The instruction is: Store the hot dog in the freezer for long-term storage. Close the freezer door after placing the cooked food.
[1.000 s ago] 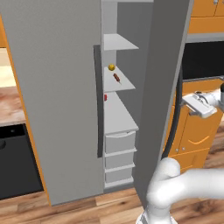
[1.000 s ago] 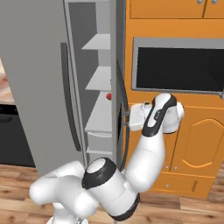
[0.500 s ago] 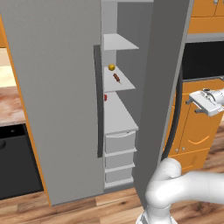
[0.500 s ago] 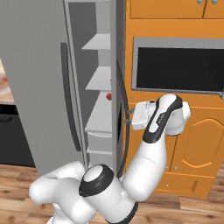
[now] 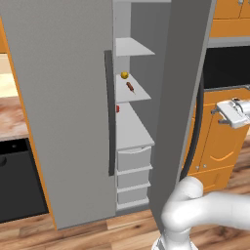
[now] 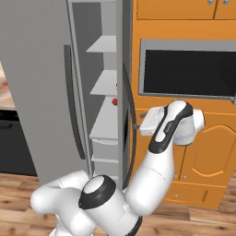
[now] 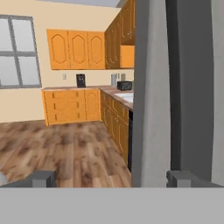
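The hot dog [image 5: 130, 87] lies on a middle white shelf inside the freezer [image 5: 133, 122], just below a small yellow ball [image 5: 124, 75]. The freezer door [image 5: 180, 97] stands wide open and edge-on to me, its dark curved handle [image 5: 195, 132] on the outer face. My gripper [image 5: 218, 113] hovers outside that door, at handle height, a little apart from the handle [image 6: 131, 133]. In the hand view the gripper [image 7: 111, 179] is open, with dark fingertips [image 7: 43, 178] spread wide and nothing held. Ahead of them stand the door's grey edge [image 7: 151, 87] and the handle [image 7: 172, 83].
A small red lump [image 5: 117, 108] sits at the edge of the lower shelf, above white drawers [image 5: 133, 158]. The wider grey door [image 5: 63, 97] is closed. Orange cabinets and a black oven [image 6: 189, 73] stand close on the right. Wood floor [image 7: 65, 148] stretches beyond the door.
My hand has drawn slightly to the right, away from the door's outer face, and the elbow has shifted slightly left. The door and the food have not moved.
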